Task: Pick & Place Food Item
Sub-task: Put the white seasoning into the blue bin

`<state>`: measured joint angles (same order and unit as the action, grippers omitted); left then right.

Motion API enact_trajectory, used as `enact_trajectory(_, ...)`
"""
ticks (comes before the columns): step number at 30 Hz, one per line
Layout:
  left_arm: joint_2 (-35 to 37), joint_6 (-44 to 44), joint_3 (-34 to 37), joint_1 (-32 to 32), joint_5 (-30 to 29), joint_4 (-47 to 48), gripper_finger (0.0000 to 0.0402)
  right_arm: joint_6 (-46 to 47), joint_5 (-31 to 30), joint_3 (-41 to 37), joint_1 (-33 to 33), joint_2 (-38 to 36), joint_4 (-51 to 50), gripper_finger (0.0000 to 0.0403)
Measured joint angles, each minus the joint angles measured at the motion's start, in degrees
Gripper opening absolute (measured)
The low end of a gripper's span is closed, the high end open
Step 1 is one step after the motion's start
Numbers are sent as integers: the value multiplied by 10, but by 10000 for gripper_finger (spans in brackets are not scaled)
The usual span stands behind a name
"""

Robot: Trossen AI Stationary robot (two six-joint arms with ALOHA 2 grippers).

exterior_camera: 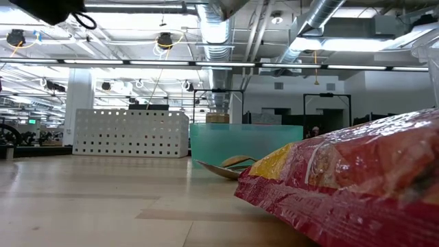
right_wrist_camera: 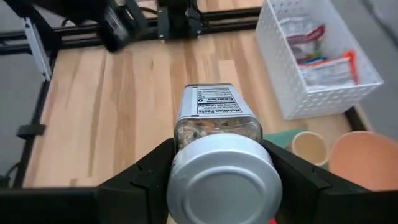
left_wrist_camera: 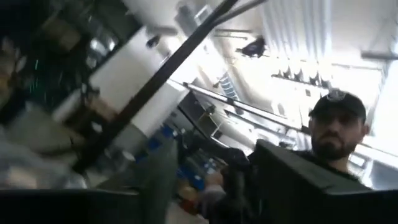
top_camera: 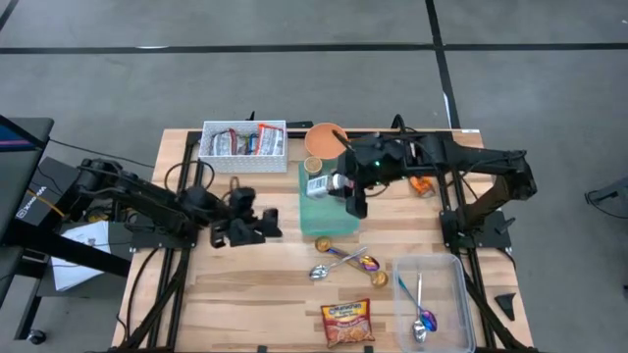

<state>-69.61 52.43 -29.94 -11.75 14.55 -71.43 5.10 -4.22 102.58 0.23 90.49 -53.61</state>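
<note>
Held item: a clear jar with a silver metal lid, tilted in the right gripper, whose two dark fingers pinch it at the lid end.
Writing: a white panel on the jar reads "Nutrition Facts"; the smaller print is unreadable. The snack bag at the near edge carries lettering too small to read.
Orientation: the jar's long axis slopes down toward its base, in line with the gripper; the lid faces the wrist, the base points away toward the left side of the table.
Location: in the high view the jar is raised over the far end of the green mat, mid-table, just near of the orange bowl.
Left gripper: raised well over the wood left of the green mat, holding nothing; whether its fingers are spread cannot be told.
Other items: white perforated basket of packets at the far edge; small tan cup beside the bowl; spoons near of the mat; clear bin with utensils at the near right.
Surface: light wood plank table on a black frame.
Room: grey floor with dark lines; open ceiling with ducts and strip lights; a person in a dark cap shows in the left wrist view.
</note>
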Motion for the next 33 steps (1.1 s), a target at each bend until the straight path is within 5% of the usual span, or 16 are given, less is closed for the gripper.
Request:
enact_trajectory(6, 75, -158, -24, 0, -30, 63, 41, 41, 49, 46, -42, 62, -63, 196)
enact_trajectory(8, 102, -211, -36, 0, -49, 104, 13, 41, 65, 92, -53, 105, -135, 196)
enact_trajectory(17, 209, -310, -61, 6, -134, 297, 1, -10, 70, 325, -79, 328, -320, 196)
enact_trajectory(24, 221, -314, -64, -1, -148, 305, 1, -26, 18, 298, -80, 388, -333, 196)
enact_trajectory(33, 204, -297, -64, -1, -148, 304, 0, -25, 26, 298, -82, 421, -301, 196)
